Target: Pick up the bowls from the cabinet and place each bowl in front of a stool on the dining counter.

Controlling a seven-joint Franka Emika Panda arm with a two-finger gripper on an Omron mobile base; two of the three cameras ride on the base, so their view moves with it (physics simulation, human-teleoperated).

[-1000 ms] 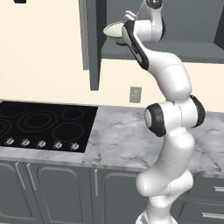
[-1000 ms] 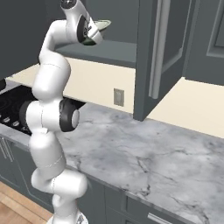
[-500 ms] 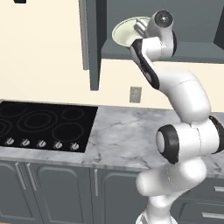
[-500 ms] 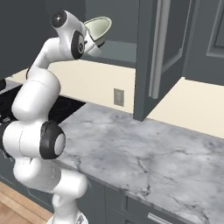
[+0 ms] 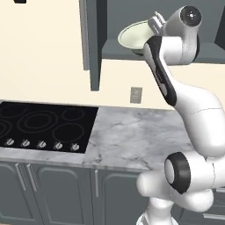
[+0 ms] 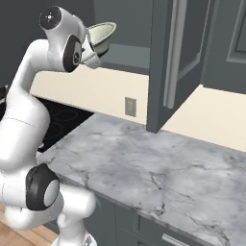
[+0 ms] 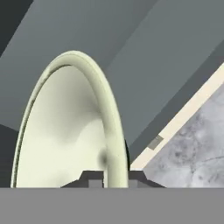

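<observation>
Gripping: gripper (image 7: 116, 177) clamped on the rim of the cream-green bowl (image 5: 137, 37); one tip inside the wall, one outside, jaws narrow
Bowl: tilted, mouth turned toward 9 o'clock in the left base view; held in front of the open cabinet (image 5: 118, 19), at the shelf's level; whether it touches the shelf cannot be told
Change: a second ago the bowl sat slightly higher; now it is slightly lower and tipped about the same; the arm's elbow has swung toward 3 o'clock
Below: marble countertop (image 6: 158, 168); black cooktop (image 5: 41, 127) at 8 o'clock
</observation>
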